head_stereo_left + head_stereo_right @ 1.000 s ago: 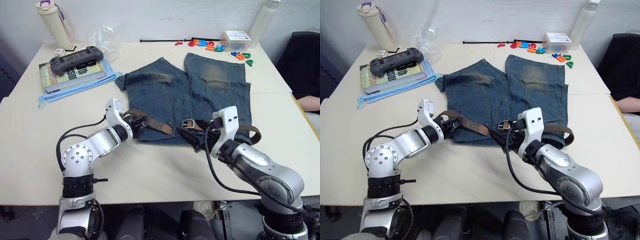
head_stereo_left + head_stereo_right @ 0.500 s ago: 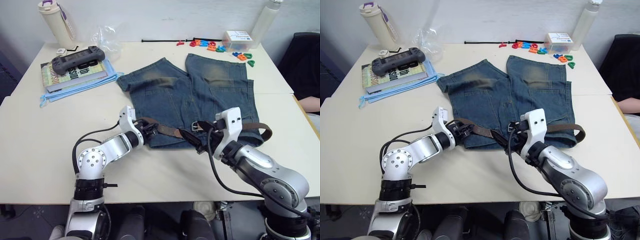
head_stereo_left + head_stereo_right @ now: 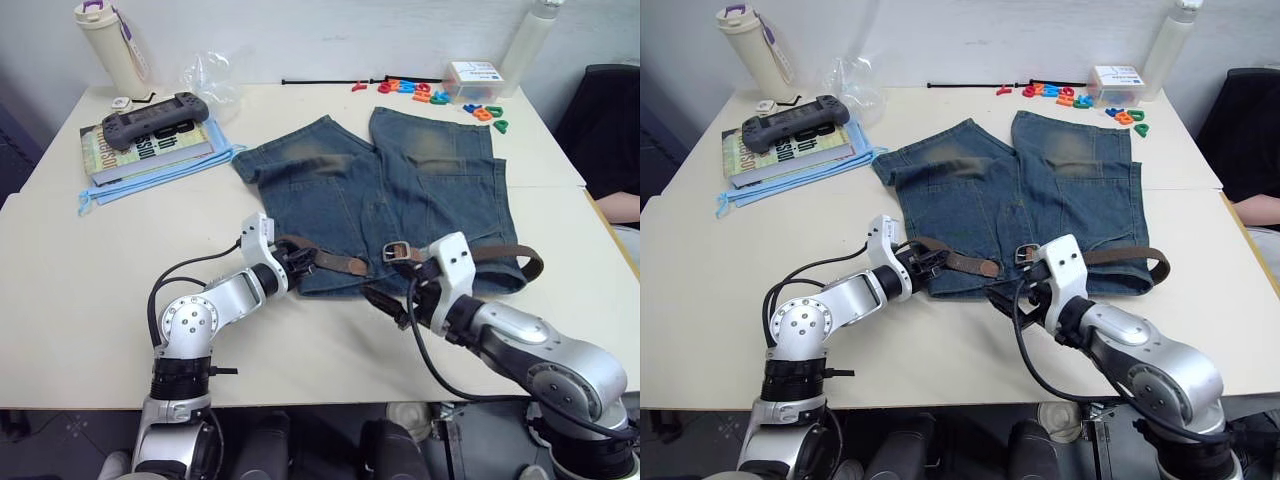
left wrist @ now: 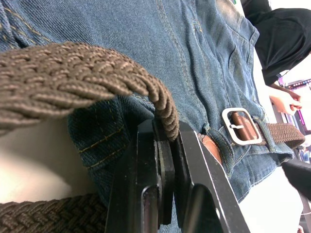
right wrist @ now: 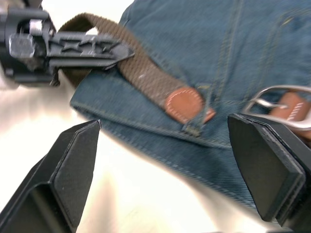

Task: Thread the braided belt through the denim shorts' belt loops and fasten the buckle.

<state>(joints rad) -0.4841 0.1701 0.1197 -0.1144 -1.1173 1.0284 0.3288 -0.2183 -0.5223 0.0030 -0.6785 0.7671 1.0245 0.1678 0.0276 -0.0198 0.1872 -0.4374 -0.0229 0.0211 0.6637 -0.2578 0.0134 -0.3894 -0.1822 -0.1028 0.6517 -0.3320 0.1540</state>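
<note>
Meanwhile, the braided belt (image 3: 330, 262) lies limp along the waistband of the denim shorts (image 3: 400, 190) at centre frame, soft, light and floppy by my judgement, with its tan leather tip (image 5: 183, 103) just short of the buckle (image 3: 398, 249); the stiffer tip looks the better place to take hold. My left gripper (image 3: 293, 259) is pinched on the woven strap at the shorts' left edge, while my right gripper (image 5: 165, 160) hangs spread wide over tip and buckle. Some writing is legible, "8th" on the book (image 3: 140, 146) at upper left.
</note>
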